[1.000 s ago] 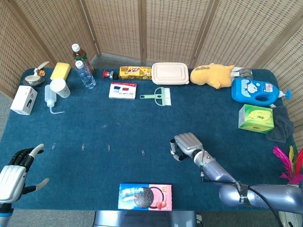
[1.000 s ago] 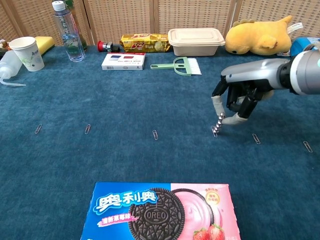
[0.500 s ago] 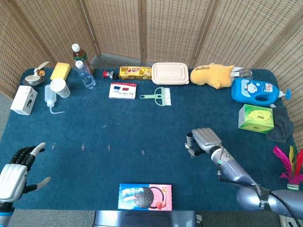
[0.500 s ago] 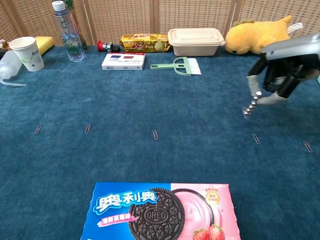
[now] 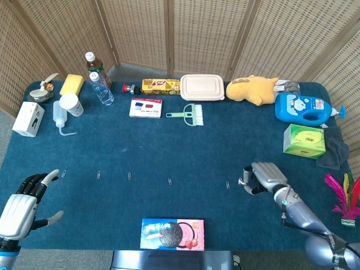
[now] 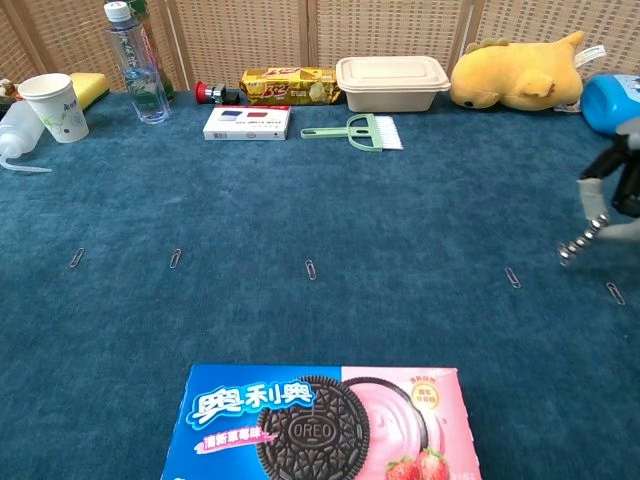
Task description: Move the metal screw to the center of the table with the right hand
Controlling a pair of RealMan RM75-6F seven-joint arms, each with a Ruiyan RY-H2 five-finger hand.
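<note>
Since a second ago I am seeing my right hand (image 5: 264, 176) travelling rightward, away from the Oreo box (image 6: 318, 424) and towards the table's right edge, carrying the metal screw (image 6: 580, 240) with it. In the earlier head view the hand was sitting just up and right of the box; it is now lying well to the box's right. In the chest view only part of the hand is showing, at the right border of the frame.

The right hand is pinching the metal screw between its fingertips (image 6: 590, 193), and the screw is hanging tilted, head down, off the cloth. The screw is sitting well right of the Oreo box and further back, between two paper clips (image 6: 512, 277) lying on the blue table (image 5: 185, 146). In the head view I cannot make out the screw itself under the hand.

My left hand (image 5: 25, 202) is hovering at the near left corner, well left of the Oreo box, fingers spread apart and holding nothing. It has shifted slightly compared with the earlier frame.

Other items are standing at the far edge from the Oreo box: a lidded beige container (image 5: 202, 87), a green brush (image 5: 189, 114) and a yellow plush toy (image 5: 256, 89).
</note>
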